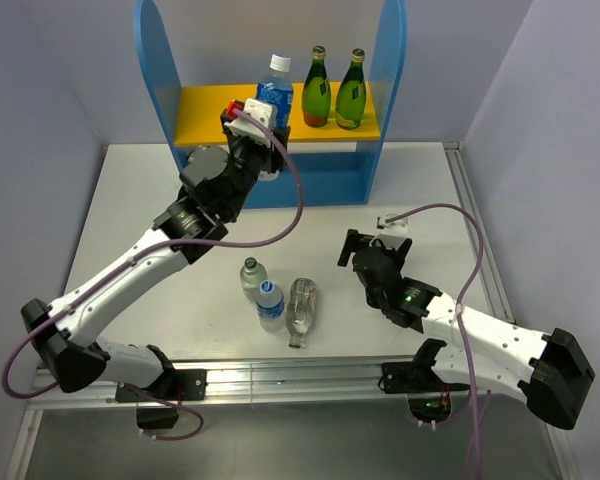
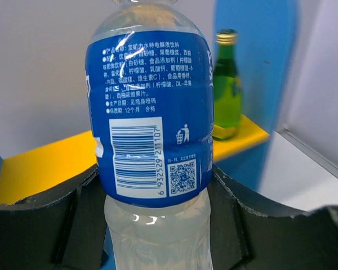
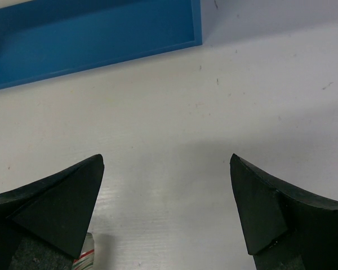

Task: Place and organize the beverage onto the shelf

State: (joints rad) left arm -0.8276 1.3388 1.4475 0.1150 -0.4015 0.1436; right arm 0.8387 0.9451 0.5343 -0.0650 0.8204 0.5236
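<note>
The right fingers (image 3: 62, 208) stand wide over the tabletop (image 3: 214, 112), free for the next pick; three bottles (image 1: 270, 305) wait to their left. Farther off, the left fingers (image 2: 45, 225) clamp a blue-label bottle (image 2: 152, 140) low on its body, keeping it upright at the yellow board (image 2: 39, 163); the green pair (image 1: 317, 90) stands to their right on the shelf (image 1: 390, 60).

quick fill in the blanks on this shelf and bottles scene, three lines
The left gripper is shut on a clear plastic bottle with a ___ label.
___ green yellow-labelled bottles stand on the yellow upper board.
The right gripper hangs ___ above the pale table.
Missing: blue; two; open.
</note>
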